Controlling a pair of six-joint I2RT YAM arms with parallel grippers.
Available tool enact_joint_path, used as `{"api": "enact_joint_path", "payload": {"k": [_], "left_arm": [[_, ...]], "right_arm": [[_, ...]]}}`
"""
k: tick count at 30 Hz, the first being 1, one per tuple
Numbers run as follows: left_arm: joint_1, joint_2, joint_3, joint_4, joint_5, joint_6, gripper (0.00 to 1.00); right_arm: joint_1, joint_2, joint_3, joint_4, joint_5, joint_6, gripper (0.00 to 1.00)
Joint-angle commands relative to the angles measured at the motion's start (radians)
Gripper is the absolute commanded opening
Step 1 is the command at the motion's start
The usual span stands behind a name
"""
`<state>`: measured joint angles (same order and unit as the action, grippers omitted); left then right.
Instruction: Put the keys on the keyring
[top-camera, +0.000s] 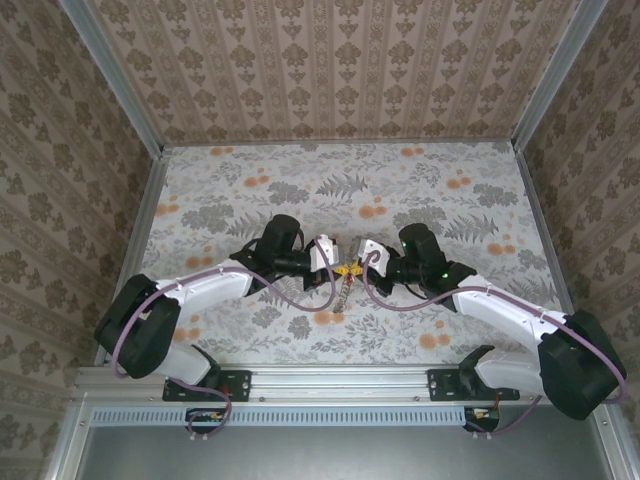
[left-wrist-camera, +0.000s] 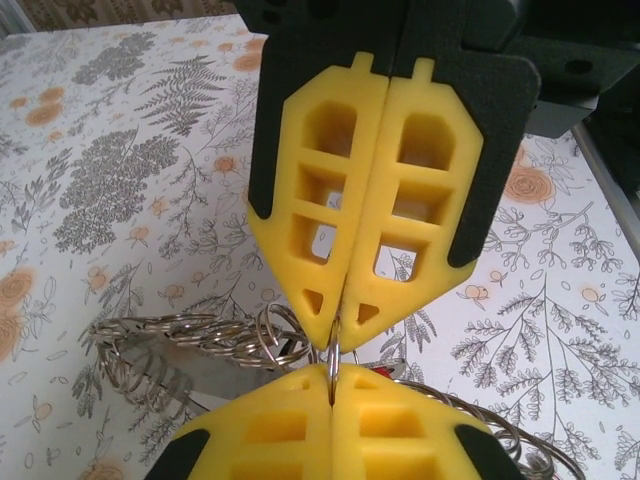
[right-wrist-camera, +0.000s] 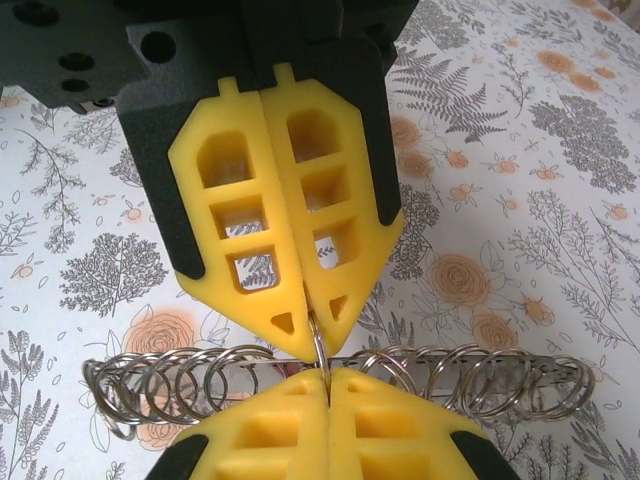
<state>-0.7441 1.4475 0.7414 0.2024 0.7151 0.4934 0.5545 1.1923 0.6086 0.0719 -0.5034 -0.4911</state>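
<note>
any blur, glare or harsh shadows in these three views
Top external: even light, no glare, keyring tiny; left wrist: yellow fingers sharp, far table a little softer; right wrist: small glints on the keyring, nothing washed out.

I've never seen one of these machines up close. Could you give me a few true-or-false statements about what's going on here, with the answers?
1. The left gripper and the right gripper are both shut. True.
2. Their fingers are blue. False: they are yellow.
3. The grippers meet tip to tip and both pinch the same thin metal ring. True.
4. The table is plain white. False: it bears a print of flowers and ferns.
5. The string of linked metal rings is packed in a box. False: it stretches out in the open, right by the grippers' tips.
</note>
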Motion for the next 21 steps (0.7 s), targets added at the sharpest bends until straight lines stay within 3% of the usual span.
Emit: {"api": "enact_joint_path", "payload": {"k": [1, 9, 15, 21], "left_arm": [[0.005, 0.011, 0.029, -0.006, 0.030, 0.002, 0.00], [0.008, -0.019, 0.015, 0.019, 0.007, -0.006, 0.00], [0.011, -0.032, 0.013, 0.019, -0.003, -0.011, 0.00], [0.011, -0.026, 0.017, 0.026, 0.001, -0.014, 0.00]], "right_arm": [[0.002, -0.018, -0.003, 0.032, -0.032, 0.014, 0.04], [0.002, -0.009, -0.043, 0.092, 0.022, 0.145, 0.27], [0.004, -0.089, -0.141, 0.209, 0.145, 0.268, 0.29], [0.032, -0.116, -0.189, 0.209, 0.139, 0.280, 0.30]]}}
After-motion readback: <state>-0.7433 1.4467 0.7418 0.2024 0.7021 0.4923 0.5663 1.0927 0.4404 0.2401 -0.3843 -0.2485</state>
